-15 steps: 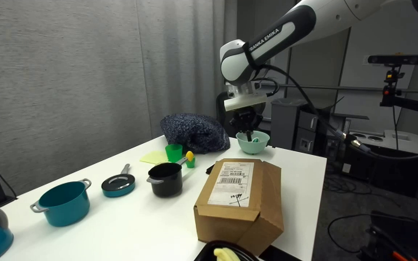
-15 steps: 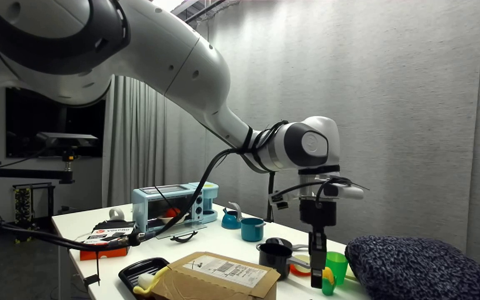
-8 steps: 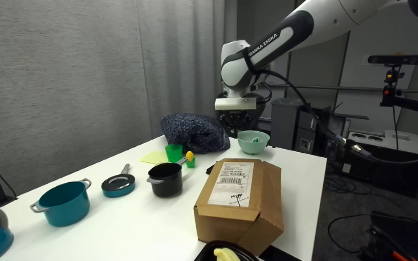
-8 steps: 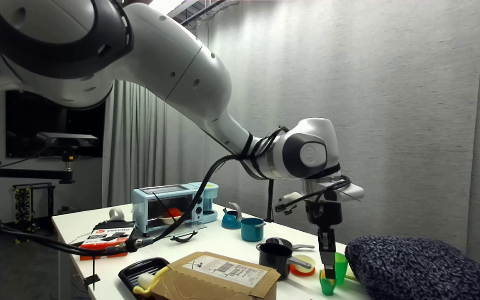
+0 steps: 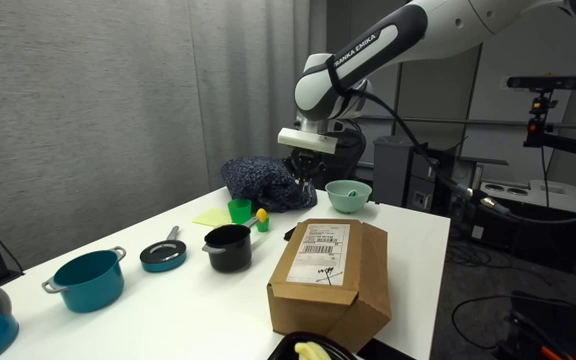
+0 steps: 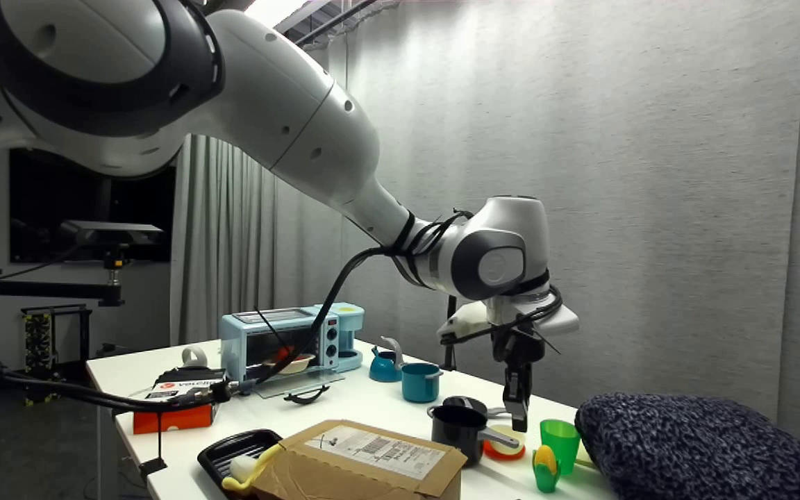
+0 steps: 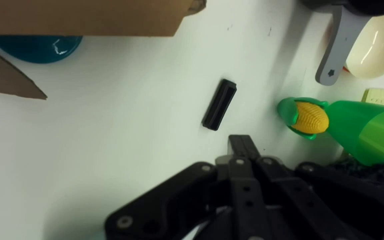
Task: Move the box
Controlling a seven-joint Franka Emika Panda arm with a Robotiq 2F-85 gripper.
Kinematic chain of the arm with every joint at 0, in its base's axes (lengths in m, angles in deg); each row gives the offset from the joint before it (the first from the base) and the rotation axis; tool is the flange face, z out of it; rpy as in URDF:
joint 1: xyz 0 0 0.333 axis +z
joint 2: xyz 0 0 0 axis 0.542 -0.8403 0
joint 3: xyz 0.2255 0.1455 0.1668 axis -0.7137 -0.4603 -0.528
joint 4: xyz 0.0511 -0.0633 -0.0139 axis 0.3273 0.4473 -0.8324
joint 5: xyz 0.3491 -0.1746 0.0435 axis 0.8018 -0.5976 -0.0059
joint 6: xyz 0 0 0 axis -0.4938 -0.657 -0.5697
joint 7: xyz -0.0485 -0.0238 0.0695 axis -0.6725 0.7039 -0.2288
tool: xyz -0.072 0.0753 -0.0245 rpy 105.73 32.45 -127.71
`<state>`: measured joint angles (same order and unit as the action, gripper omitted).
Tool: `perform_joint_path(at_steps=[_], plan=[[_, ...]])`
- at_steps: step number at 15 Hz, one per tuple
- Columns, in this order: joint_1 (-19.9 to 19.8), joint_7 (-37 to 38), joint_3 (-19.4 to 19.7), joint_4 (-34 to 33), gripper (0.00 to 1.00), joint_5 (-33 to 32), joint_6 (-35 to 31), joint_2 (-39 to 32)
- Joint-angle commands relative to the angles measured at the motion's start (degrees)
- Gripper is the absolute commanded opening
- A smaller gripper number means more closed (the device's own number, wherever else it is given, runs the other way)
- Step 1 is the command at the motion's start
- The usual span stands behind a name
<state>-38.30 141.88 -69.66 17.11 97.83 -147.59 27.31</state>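
Box [image 5: 329,290] near edge of surface [image 5: 183,310], perhaps for easy reach; tool [image 7: 244,144] fully closed, empty (likely for pushing: box looks too wide to grip).

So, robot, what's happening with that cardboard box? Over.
Claw shut, holding nothing. Box on table, ungripped. Small black object between them in wrist view.

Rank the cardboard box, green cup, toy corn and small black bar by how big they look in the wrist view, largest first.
1. Cardboard box, though the picture's edge cuts it off
2. Green cup
3. Toy corn
4. Small black bar
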Motion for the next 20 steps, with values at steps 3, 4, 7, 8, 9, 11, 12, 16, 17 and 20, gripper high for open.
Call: perform_joint_path(at_steps=[3,4,7,8,9,11,12,16,17,20], plan=[[-0.76,-9.39,-3.30,-1.39,0.00,2.11,8.74,3.41],[-1.00,-12.00,-4.02,-1.68,0.00,2.64,11.48,3.67],[-0.71,-17.92,-4.91,-1.50,0.00,3.07,19.15,4.37],[-0.44,-19.64,-5.11,-1.04,0.00,3.05,21.40,4.62],[-0.15,-21.37,-5.35,-0.72,0.00,3.12,23.55,4.76],[0.73,-24.95,-5.59,-0.12,0.00,2.02,27.69,5.02],[1.34,-26.77,-5.58,0.36,0.00,0.99,29.40,5.29],[3.29,-35.53,-5.61,2.70,0.00,-3.28,31.22,6.38],[3.57,-37.93,-5.68,3.69,0.00,-4.48,30.08,6.93],[3.86,-37.21,-5.39,2.07,0.01,-4.52,29.26,5.12]])
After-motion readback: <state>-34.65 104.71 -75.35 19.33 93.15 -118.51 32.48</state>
